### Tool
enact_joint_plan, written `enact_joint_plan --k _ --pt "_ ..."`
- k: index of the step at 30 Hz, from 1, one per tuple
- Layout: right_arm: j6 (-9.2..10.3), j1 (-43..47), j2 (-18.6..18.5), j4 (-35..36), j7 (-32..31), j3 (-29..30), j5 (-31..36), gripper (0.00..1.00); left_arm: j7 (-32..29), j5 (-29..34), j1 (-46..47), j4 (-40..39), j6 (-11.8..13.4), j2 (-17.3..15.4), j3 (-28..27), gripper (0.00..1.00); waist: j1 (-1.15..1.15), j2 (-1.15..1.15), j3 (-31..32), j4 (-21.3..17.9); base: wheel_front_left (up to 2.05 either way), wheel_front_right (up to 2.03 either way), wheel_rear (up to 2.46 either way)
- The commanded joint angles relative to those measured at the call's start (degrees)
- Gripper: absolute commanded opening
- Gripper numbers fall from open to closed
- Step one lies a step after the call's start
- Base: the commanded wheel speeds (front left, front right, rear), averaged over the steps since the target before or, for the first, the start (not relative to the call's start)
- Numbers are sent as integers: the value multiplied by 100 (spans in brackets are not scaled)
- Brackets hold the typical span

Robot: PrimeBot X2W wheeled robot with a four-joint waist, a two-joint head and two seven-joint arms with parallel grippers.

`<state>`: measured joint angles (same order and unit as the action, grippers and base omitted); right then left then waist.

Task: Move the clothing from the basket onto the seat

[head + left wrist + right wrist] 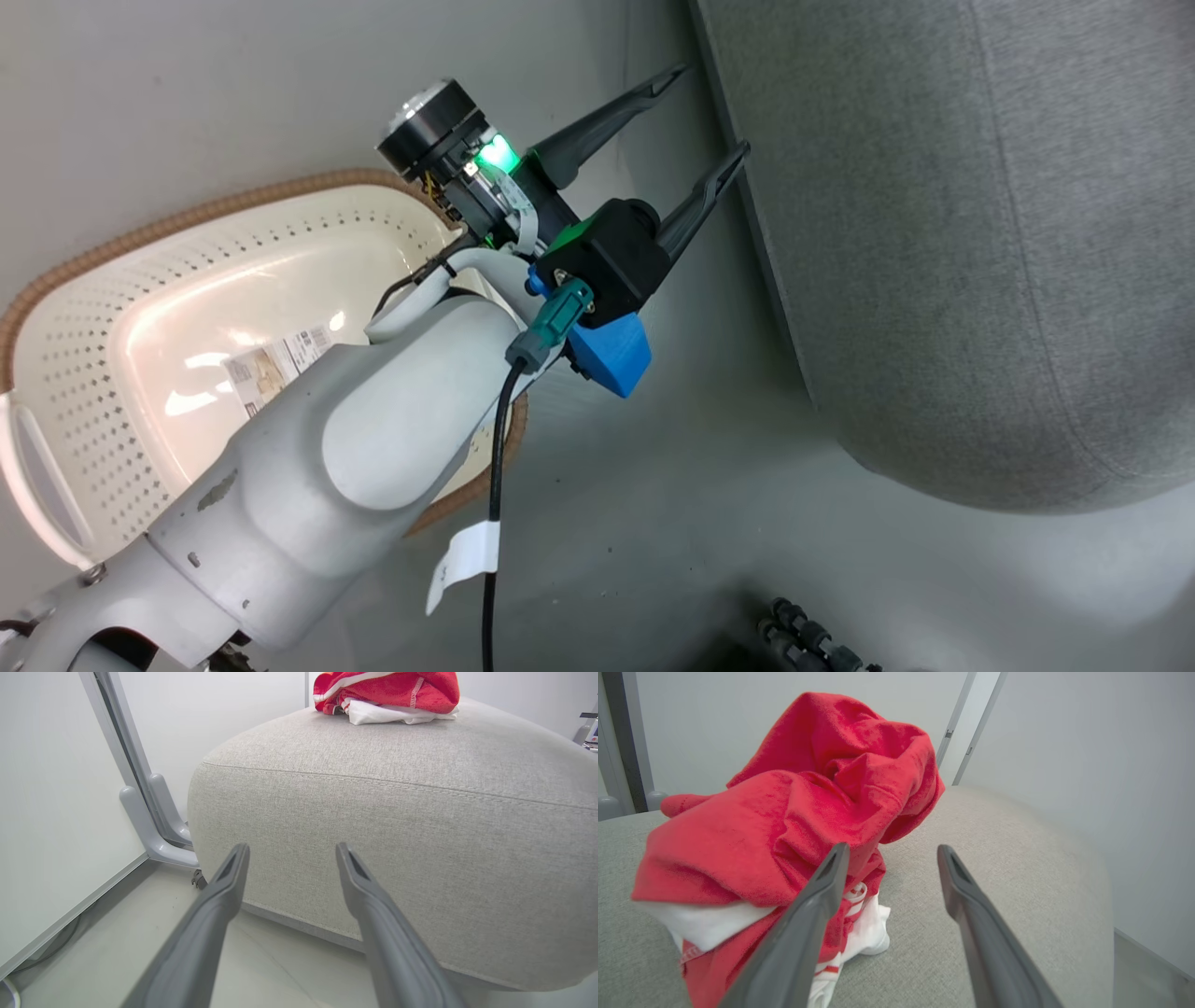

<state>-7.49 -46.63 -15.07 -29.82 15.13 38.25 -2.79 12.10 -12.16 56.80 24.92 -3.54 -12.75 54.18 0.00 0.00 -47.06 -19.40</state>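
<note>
The clothing (pixel 784 812), a heap of bright red fabric with white parts, lies on the grey seat (pixel 994 858). My right gripper (pixel 893 847) is open just above the seat, its left finger in front of the heap and nothing between the fingers. In the left wrist view the clothing (pixel 387 690) rests on top of the seat (pixel 397 835). My left gripper (pixel 292 847) is open and empty, pointing at the seat's side. The head view has the left gripper (pixel 712 110) between the basket (pixel 93 308) and the seat (pixel 980 233). No fabric shows inside the basket.
A paper label (pixel 275 364) lies in the basket's bottom. A white wall panel with a grey frame foot (pixel 154 826) stands left of the seat. Pale floor runs between basket and seat. Dark cables (pixel 803 635) lie at the bottom edge.
</note>
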Motion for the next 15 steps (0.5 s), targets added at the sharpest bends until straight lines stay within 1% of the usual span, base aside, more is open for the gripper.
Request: enact_joint_plan --k 1,4,7,8,11,15 --pt "-1 287 97 200 3 -17 -46 100 77 -55 -61 69 42 22 -37 100 0 0 282 -1 0 0 0" --pt "-1 647 245 584 3 -163 -11 100 180 -150 -173 180 106 80 -104 100 0 0 577 -10 0 0 0" --pt "-1 879 357 927 2 -456 40 100 253 -263 -306 255 182 129 -216 100 0 0 889 19 0 0 0" --pt "-1 979 373 1122 3 -690 36 100 284 -353 -411 288 254 147 -328 100 0 0 1098 71 0 0 0" --pt "-1 1123 435 1334 2 -1100 48 100 308 -469 -579 267 381 182 -533 100 0 0 1384 194 0 0 0" --pt "-1 1248 456 1558 3 -1622 46 100 312 -546 -877 -39 548 164 -977 100 0 0 1742 430 0 0 0"
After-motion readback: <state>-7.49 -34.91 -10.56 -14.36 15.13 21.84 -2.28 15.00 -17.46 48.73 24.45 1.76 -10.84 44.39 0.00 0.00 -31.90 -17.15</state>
